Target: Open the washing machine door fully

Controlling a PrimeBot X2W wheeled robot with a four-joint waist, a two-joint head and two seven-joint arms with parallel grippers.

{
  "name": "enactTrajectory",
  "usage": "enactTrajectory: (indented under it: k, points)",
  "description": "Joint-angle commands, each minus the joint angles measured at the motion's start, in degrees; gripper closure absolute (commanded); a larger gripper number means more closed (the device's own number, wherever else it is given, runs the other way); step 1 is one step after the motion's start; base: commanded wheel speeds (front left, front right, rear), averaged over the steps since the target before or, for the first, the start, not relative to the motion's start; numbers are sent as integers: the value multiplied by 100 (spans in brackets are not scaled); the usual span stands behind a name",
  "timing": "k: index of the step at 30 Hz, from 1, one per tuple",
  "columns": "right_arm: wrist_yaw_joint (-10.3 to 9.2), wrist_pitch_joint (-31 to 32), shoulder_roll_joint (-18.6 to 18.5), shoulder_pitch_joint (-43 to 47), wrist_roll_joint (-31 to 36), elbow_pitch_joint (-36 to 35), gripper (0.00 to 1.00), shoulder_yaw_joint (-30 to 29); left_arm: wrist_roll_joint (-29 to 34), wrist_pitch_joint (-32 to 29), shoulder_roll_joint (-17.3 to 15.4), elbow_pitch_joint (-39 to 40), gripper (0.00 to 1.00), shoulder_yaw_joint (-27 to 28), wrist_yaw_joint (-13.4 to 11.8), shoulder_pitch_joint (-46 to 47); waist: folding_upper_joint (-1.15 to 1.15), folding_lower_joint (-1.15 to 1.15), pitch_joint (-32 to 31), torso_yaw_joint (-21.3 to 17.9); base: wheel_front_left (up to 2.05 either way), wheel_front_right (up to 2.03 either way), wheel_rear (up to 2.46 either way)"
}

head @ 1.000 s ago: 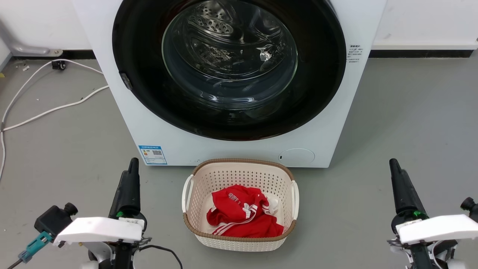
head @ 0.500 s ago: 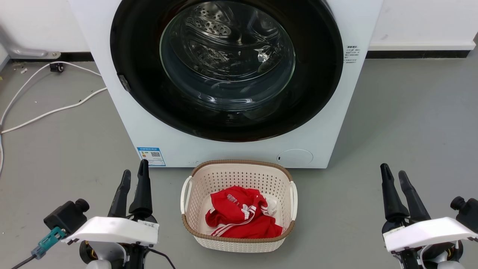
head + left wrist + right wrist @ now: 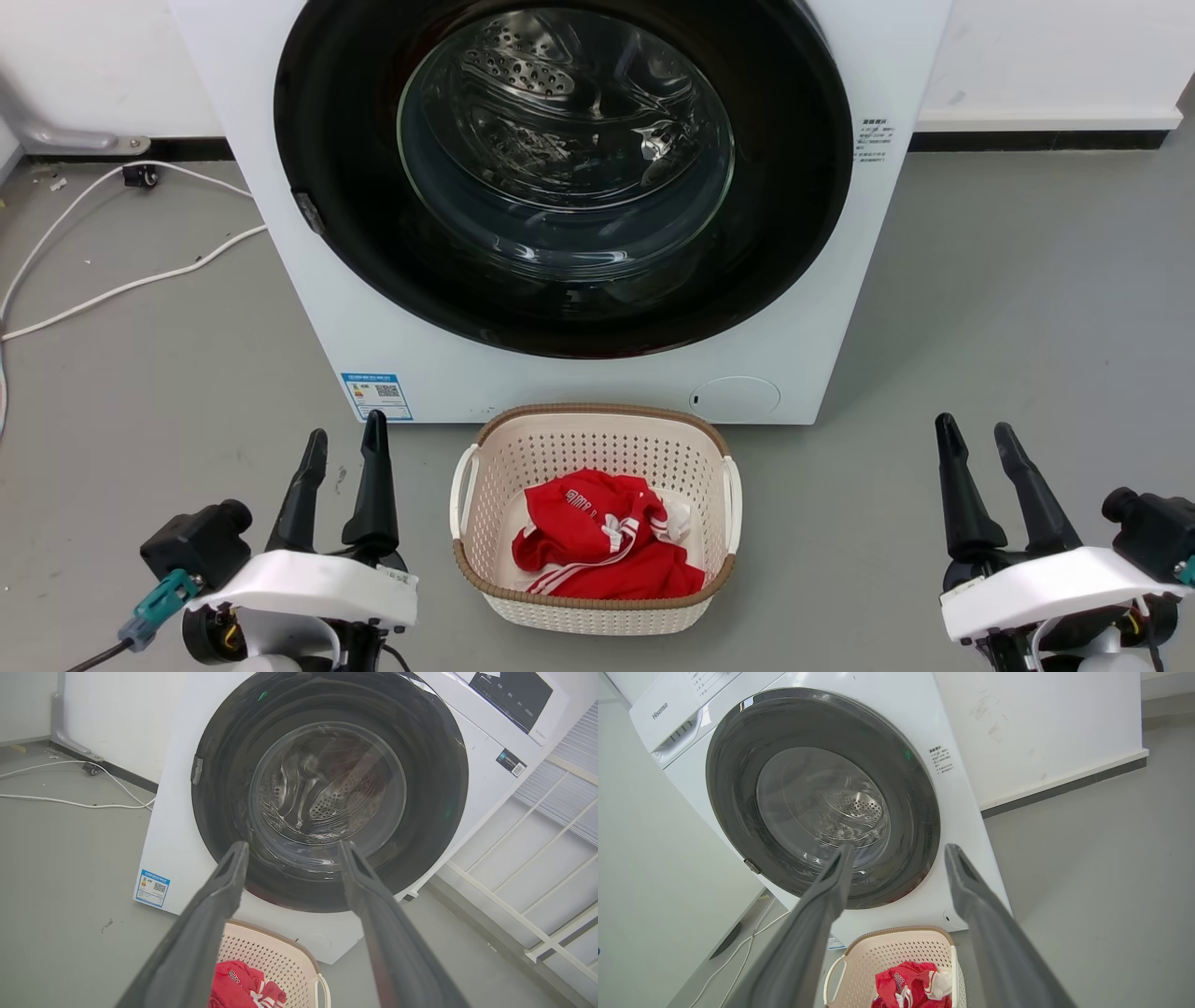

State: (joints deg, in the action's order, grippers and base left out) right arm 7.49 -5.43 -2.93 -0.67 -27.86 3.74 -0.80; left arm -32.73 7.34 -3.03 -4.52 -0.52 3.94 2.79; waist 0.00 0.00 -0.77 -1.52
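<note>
The closed washing machine door (image 3: 565, 159) is seen at one o'clock from the left gripper (image 3: 347, 425) and eleven o'clock from the right gripper (image 3: 974, 425), well apart; both jaws are spread.

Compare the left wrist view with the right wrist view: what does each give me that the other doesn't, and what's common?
Left wrist view: the open left hand, the dark control panel at the upper edge of the machine, and a white railing beside it.
Right wrist view: the open right hand, the Hisense-lettered drawer, and a white text sticker beside the washing machine door.
Both: the door shut, its small latch tab on the rim, and the basket holding a red garment in front.
</note>
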Motion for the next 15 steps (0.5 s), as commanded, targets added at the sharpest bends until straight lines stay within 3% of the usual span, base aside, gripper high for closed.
enactTrajectory:
  k: [1,15]
  points:
    - [0,-35,-6,4,184,-91,0,6,181,63,-45,58,0,-24,-36,12,0,0,-3,-3,0,0,0]
    - [0,-107,-2,36,1095,-166,0,55,1065,267,-102,50,0,-115,-236,-21,0,0,1,-25,0,0,0]
